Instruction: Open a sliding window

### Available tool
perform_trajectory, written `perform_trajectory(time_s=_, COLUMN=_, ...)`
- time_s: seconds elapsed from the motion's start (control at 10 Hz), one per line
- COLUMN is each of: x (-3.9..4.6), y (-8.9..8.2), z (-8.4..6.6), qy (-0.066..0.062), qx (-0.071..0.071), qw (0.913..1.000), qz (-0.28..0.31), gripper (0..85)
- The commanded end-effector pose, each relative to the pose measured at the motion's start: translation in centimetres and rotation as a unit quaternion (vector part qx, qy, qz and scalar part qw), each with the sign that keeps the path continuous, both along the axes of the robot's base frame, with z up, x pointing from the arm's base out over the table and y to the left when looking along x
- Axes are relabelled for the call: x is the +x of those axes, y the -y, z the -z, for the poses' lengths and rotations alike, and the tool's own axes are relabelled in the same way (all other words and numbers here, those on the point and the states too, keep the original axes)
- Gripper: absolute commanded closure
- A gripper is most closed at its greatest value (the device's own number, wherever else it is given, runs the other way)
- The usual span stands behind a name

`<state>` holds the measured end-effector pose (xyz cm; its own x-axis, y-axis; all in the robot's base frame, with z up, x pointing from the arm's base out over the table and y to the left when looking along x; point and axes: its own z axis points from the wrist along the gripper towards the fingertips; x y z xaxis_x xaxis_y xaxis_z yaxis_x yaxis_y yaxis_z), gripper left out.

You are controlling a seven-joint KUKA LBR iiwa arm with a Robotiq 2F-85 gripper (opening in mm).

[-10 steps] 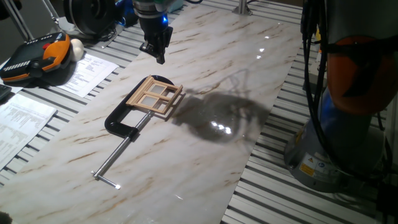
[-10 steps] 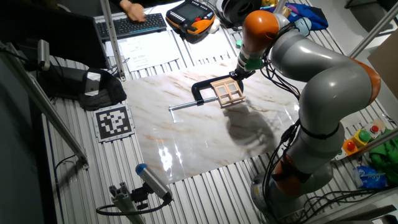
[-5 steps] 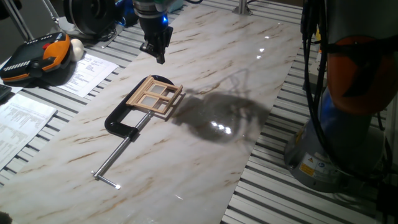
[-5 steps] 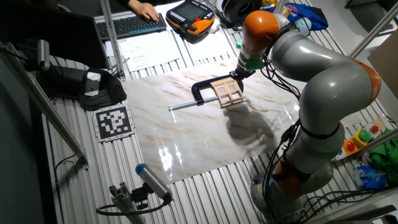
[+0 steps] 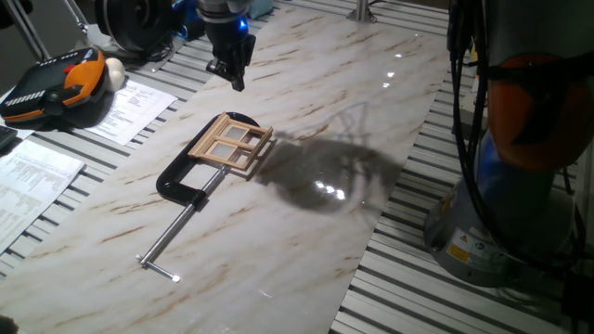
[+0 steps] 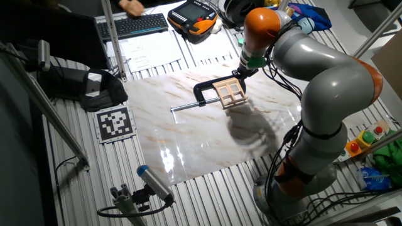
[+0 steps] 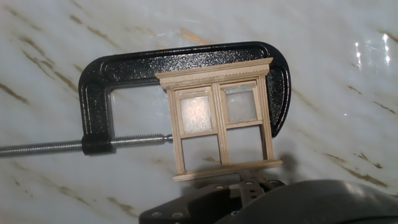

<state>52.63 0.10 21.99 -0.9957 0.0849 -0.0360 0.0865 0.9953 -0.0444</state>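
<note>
The window [image 5: 231,146] lies flat on the marble tabletop [image 5: 306,232], held in a black clamp [image 5: 186,182]. In the hand view the window [image 7: 219,118] has its wide moulded top rail toward the top of the picture, lying over the clamp's [image 7: 99,87] curved back, and its sill toward the bottom; its long axis runs from top rail to sill. The two upper panes look filled with a pale sheet, the two lower ones show marble through them. The clamp's screw rod [image 7: 74,145] comes in from the left, crosswise to that axis, and its tip meets the window's left side post.

In one fixed view the gripper [image 5: 234,73] hangs above the table, beyond the window's far end and apart from it. Its fingers look close together, and it is closed. From the other fixed view the window [image 6: 228,92] sits just below the gripper [image 6: 239,73].
</note>
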Motion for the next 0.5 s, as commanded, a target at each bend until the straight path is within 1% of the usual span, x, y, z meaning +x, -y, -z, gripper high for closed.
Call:
perform_trajectory(time_s=0.0, x=0.0, y=-0.05, z=0.02, qy=0.0, qx=0.0, qw=1.0, qz=-0.001, gripper=85.0)
perform_trajectory(time_s=0.2, x=-0.03, y=-0.03, z=0.07, qy=0.001, qx=0.001, qw=1.0, qz=-0.001, gripper=85.0)
perform_trajectory(time_s=0.4, x=-0.03, y=0.07, z=0.19, qy=-0.001, qx=0.006, qw=1.0, qz=-0.002, gripper=85.0)
